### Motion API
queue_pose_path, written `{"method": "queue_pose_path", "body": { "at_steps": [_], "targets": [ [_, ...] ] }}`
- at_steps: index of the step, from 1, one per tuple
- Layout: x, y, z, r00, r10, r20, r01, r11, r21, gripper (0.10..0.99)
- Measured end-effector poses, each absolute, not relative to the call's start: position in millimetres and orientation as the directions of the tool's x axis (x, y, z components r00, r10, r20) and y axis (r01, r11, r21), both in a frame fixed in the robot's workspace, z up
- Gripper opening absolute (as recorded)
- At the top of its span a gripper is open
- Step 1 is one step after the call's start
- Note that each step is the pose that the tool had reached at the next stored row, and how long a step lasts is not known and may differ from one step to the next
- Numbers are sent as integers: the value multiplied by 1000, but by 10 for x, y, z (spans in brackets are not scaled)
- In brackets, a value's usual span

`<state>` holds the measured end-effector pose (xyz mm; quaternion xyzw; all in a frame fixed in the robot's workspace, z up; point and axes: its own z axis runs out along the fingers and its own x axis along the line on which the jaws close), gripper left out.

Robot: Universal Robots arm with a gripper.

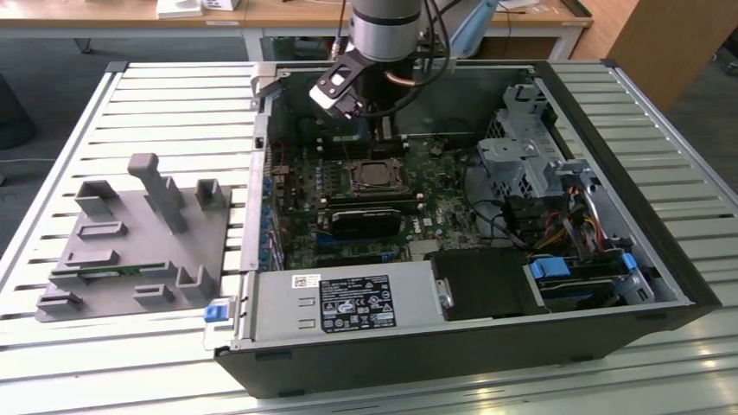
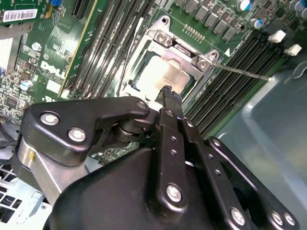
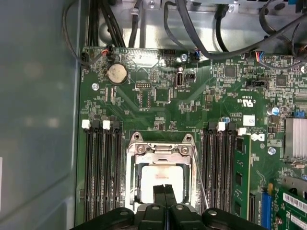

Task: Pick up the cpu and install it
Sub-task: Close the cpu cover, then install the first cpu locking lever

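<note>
Cpu (image 3: 160, 173) lies flat inside the socket frame (image 3: 144, 148) on the motherboard (image 3: 158, 96), silvery top up, between two banks of memory slots (image 3: 103, 167). In the exterior view it sits near the middle of the open case (image 1: 461, 354), at 3 o'clock from the grey fixture (image 1: 127, 251) on the table (image 1: 173, 95).

By my reckoning the picking-up is done and I am at the seating step. The cpu looks set in place, but the thin lever (image 2: 242, 73) stands out free of the frame, so I judge it not yet locked.

My jaws are pressed together with nothing between them, their tips over one edge of the cpu; I cannot tell whether they touch it. Any further move calls for a straight, gentle path clear of frame and lever.

My arm (image 1: 390, 30) comes in from 12 o'clock, wrist pointing steeply down into the case.
</note>
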<state>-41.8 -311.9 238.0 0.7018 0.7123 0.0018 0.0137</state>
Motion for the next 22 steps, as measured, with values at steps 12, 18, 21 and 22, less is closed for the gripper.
{"method": "queue_pose_path", "body": {
  "at_steps": [12, 18, 21, 22],
  "targets": [
    [-483, -3119, 2377, -15, 1000, -17, 1000, 15, 22, 106],
    [-485, -3119, 2377, -15, 1000, -17, 1000, 15, 22, 106],
    [-486, -3119, 2378, -15, 1000, -17, 1000, 15, 22, 106],
    [-486, -3119, 2385, -15, 1000, -17, 1000, 15, 22, 106]
  ]
}}
